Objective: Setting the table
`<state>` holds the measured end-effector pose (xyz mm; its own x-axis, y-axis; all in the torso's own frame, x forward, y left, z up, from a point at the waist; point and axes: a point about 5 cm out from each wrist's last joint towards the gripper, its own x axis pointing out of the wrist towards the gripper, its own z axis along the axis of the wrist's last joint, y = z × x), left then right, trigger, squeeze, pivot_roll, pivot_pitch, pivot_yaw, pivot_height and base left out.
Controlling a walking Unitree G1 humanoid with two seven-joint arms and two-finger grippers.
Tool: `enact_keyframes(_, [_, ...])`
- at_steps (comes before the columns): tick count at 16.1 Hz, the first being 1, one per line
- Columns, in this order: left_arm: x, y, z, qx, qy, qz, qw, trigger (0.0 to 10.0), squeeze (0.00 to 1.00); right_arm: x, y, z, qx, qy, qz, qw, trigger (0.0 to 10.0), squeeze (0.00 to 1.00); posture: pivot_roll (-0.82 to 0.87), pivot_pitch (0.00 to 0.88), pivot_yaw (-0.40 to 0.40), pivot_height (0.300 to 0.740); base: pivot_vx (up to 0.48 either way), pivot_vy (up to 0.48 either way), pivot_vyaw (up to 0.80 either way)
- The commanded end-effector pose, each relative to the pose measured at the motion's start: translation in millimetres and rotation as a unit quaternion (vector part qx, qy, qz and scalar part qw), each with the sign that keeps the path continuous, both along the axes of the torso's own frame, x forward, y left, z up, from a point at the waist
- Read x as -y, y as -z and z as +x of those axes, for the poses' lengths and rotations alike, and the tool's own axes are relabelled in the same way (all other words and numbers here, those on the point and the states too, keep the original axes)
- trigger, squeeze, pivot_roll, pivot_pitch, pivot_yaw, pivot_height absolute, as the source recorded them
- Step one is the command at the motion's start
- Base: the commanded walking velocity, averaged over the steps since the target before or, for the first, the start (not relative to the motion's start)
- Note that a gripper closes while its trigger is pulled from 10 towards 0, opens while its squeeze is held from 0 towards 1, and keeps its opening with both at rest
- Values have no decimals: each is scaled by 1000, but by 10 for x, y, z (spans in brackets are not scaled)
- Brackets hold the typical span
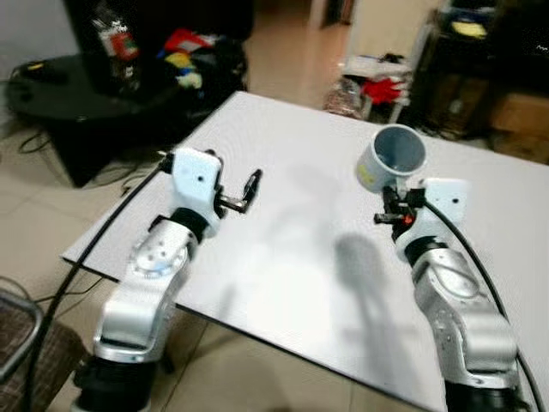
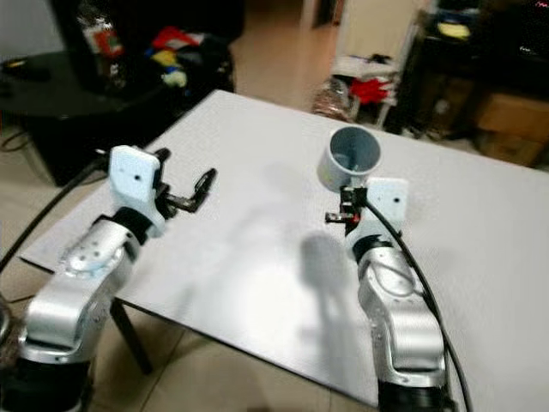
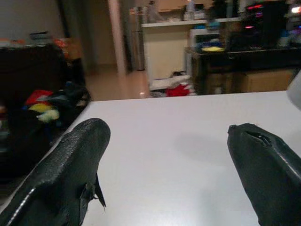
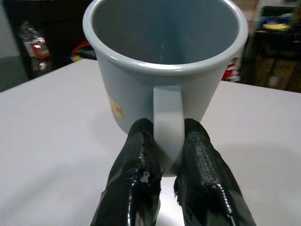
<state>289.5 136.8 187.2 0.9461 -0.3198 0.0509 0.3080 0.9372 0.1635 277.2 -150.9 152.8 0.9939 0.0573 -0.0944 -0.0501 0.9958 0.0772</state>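
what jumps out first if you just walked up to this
The grey-blue mug held up above the white table, its handle pinched between the right gripper jaws. Across from it the left gripper hovers over the table with jaws wide apart, holding nothing.

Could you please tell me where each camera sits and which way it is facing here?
Left and right eye views: on the head, looking forward and down at the white table; both silver arms show.
Left wrist view: along the open left gripper across the table.
Right wrist view: along the right gripper, shut on the mug handle.
Shared: the mug and table appear in eye and right wrist views.
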Motion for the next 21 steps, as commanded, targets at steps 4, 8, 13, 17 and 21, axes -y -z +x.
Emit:
enact_keyframes(4, [5,-19,12,3,2,-1,1000,10000,0,-31,-40,27,7,-11,5,1000,10000,0,65,0,-59,740,347,0,0])
enact_keyframes(8, [33,41,-13,-12,30,23,999,10000,0,-114,33,95,-24,-61,3,998,10000,0,66,0,-61,740,230,0,0])
enact_keyframes(13, [76,110,-111,-41,118,47,991,10000,0,-203,231,352,-92,-143,-36,985,10000,0,80,0,-64,740,0,0,0])
enact_keyframes(17, [135,153,-222,-71,199,60,976,10000,0,-285,388,467,-143,-186,-57,970,10000,0,102,0,-88,740,0,0,0])
enact_keyframes(21, [144,208,-340,-100,241,66,963,10000,0,-319,459,539,-147,-200,-73,966,10000,0,106,0,-86,740,0,0,0])
